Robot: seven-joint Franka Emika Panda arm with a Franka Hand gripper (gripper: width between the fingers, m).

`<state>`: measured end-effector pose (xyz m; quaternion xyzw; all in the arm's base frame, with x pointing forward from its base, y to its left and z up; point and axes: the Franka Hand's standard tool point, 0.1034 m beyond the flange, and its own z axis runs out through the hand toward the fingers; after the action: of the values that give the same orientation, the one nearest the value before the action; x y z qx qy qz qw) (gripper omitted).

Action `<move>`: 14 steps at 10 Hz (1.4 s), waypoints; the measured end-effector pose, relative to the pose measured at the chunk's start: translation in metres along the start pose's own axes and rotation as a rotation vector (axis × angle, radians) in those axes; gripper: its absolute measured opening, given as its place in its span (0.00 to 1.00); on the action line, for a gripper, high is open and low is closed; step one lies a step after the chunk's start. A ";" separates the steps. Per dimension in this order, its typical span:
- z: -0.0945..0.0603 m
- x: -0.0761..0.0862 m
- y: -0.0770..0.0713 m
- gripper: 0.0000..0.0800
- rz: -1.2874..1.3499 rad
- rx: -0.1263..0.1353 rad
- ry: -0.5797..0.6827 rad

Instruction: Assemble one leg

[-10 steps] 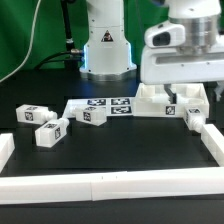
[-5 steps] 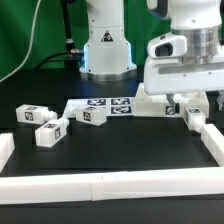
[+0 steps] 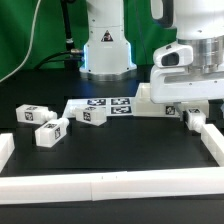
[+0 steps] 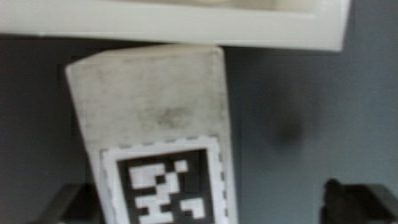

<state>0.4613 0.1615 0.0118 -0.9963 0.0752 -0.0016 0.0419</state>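
Note:
A white leg with a black-and-white tag (image 4: 164, 130) lies on the dark table. In the exterior view this leg (image 3: 197, 121) sits at the right, by the white border wall. My gripper (image 3: 190, 110) hangs just over it. In the wrist view my gripper (image 4: 214, 205) is open, with a dark finger on each side of the leg's tagged end. One finger (image 4: 68, 203) is close to the leg. The other finger (image 4: 358, 200) stands apart from it with a wide gap. A large white part (image 3: 152, 99) lies behind the gripper; its edge also shows in the wrist view (image 4: 196, 22).
Three more tagged white legs lie at the exterior view's left: one (image 3: 31, 115), one (image 3: 51, 132) and one (image 3: 94, 116). The marker board (image 3: 108, 104) lies mid-table. A white border wall (image 3: 100, 186) runs along the front and up the right side (image 3: 214, 145). The robot base (image 3: 106, 50) stands behind.
My gripper has moved toward the exterior view's right and lowered over the leg by the right wall. The parts have not moved.

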 end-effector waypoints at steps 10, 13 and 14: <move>-0.031 0.037 0.069 0.36 -0.244 -0.035 0.016; -0.031 0.042 0.101 0.36 -0.281 -0.059 0.018; -0.030 0.041 0.100 0.36 -0.280 -0.058 0.017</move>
<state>0.4870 0.0539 0.0333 -0.9978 -0.0644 -0.0137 0.0116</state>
